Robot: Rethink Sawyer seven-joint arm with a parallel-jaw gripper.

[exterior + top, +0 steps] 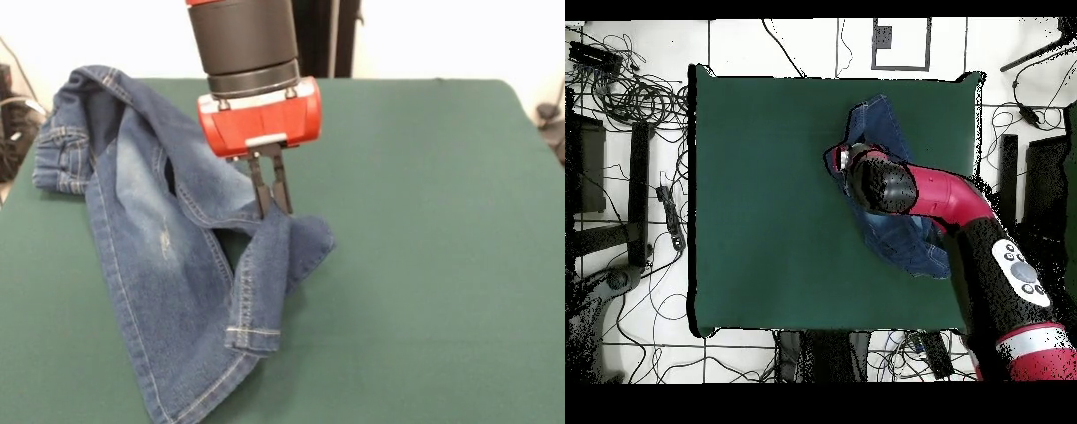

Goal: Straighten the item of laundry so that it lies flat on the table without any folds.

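Observation:
The item of laundry [159, 256] is a small pair of blue denim jeans lying crumpled on the left half of the green table [424, 247]. One leg is folded back over itself, its hem hanging near the front. My gripper [274, 210] comes down from above, shut on a raised fold of that leg, and the cloth bunches around the fingers. The waistband lies at the far left edge. In the overhead view the jeans [895, 232] sit on the table's right side, largely hidden under my red arm and gripper [847, 160].
The table [765, 200] ends close to the waistband in the front view. Cables [635, 95] and dark stands lie on the floor around it.

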